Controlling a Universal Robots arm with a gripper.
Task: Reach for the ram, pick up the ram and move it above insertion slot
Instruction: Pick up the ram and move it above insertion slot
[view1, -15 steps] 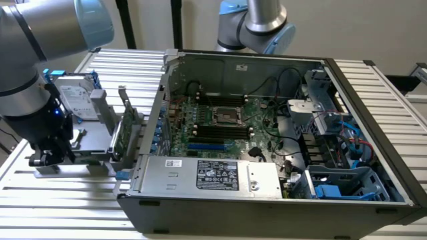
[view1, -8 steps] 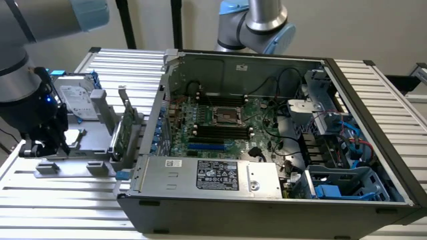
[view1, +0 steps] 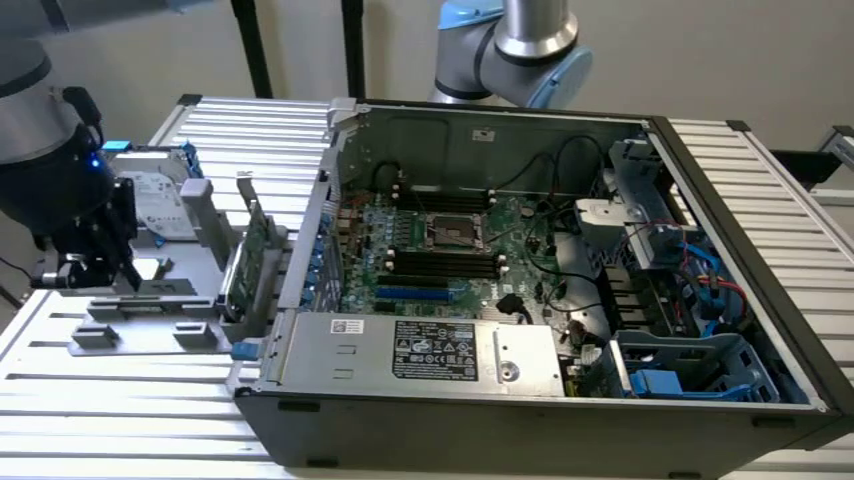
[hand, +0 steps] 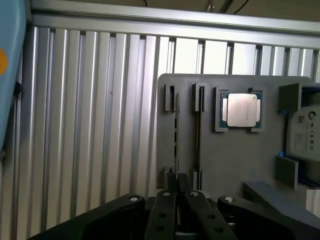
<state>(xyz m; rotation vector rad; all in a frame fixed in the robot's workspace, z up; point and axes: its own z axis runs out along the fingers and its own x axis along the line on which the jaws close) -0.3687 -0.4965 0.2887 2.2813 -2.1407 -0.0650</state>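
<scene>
The ram (hand: 176, 132) is a thin stick held on edge in my gripper above the grey holder (hand: 225, 160). My gripper (hand: 177, 180) hangs over the holder's near end with its two black fingers (hand: 162, 210) drawn close together and the ram between them; the tips are closed on the ram. In the exterior view my gripper (view1: 83, 268) hovers low over the grey holder (view1: 147, 300) at that view's left, beside the open computer case (view1: 534, 400). The black memory slots (view1: 441, 262) lie on the motherboard inside the case.
A processor chip (hand: 241, 110) and a hard drive (hand: 305, 132) rest in the holder. A wider green card (view1: 254, 255) with a metal bracket stands upright between holder and case. A second arm (view1: 514, 45) rises behind the case. Ribbed metal table (hand: 90, 125) surrounds everything.
</scene>
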